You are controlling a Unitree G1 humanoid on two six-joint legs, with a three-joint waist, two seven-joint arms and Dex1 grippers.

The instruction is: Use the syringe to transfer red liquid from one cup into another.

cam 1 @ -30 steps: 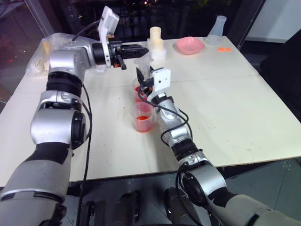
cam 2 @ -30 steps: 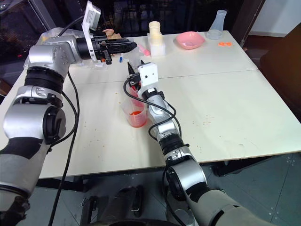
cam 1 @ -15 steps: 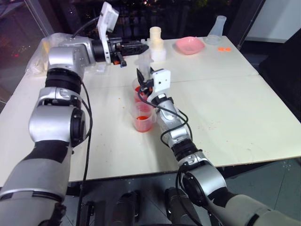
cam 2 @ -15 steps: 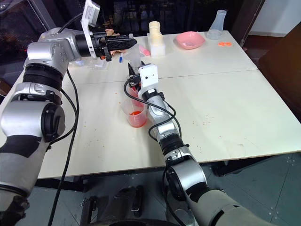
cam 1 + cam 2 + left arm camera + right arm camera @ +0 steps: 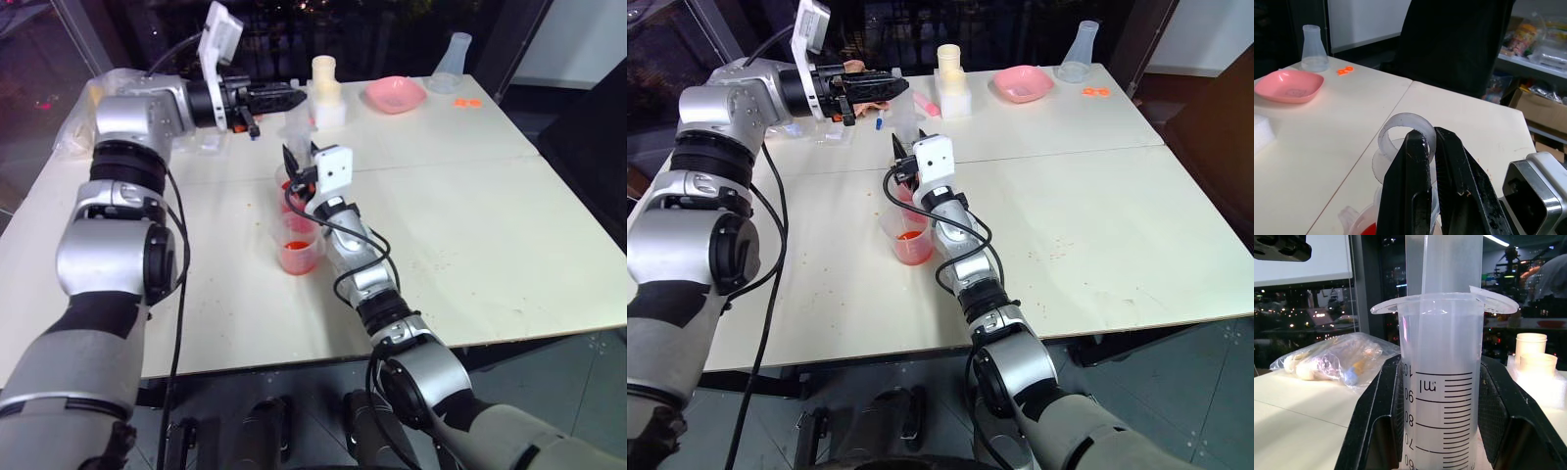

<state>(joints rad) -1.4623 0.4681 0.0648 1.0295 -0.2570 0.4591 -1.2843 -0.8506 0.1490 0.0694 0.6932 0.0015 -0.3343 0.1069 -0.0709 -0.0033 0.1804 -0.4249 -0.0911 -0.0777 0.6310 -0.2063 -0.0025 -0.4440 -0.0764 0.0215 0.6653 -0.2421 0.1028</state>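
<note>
On the table (image 5: 509, 245), 2 cups stand touching: the nearer cup (image 5: 299, 244) sits just before the farther cup (image 5: 287, 191). The syringe (image 5: 1442, 382) stands upright over the farther cup. Behind them, near the far edge, sit a stacked container (image 5: 326, 90), a bowl (image 5: 396, 94) to its right, and a flask (image 5: 453, 61) at the far right corner. A plastic bag (image 5: 1327, 360) lies at the far left.

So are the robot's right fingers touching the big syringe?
Touching. In the right wrist view, the black fingers press against both sides of the syringe barrel, with no gap showing between them.
</note>
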